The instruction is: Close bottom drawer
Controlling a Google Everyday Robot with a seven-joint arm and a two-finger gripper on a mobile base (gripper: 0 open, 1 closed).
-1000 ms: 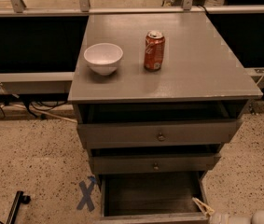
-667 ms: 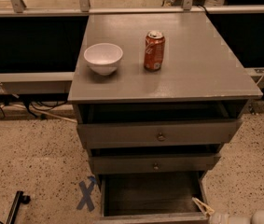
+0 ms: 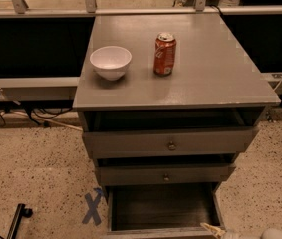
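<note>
The bottom drawer of the grey cabinet is pulled far out. Its dark box interior shows and looks empty, and its front panel runs along the lower edge of the view. The middle drawer and the top drawer above it are each pulled out a little. My gripper is at the bottom right, by the right front corner of the bottom drawer. Only its tip and a bit of the white arm show.
A white bowl and a red soda can stand on the cabinet top. A blue tape X marks the speckled floor left of the drawer. A black leg and cables lie at the left. A railing with dark panels runs behind.
</note>
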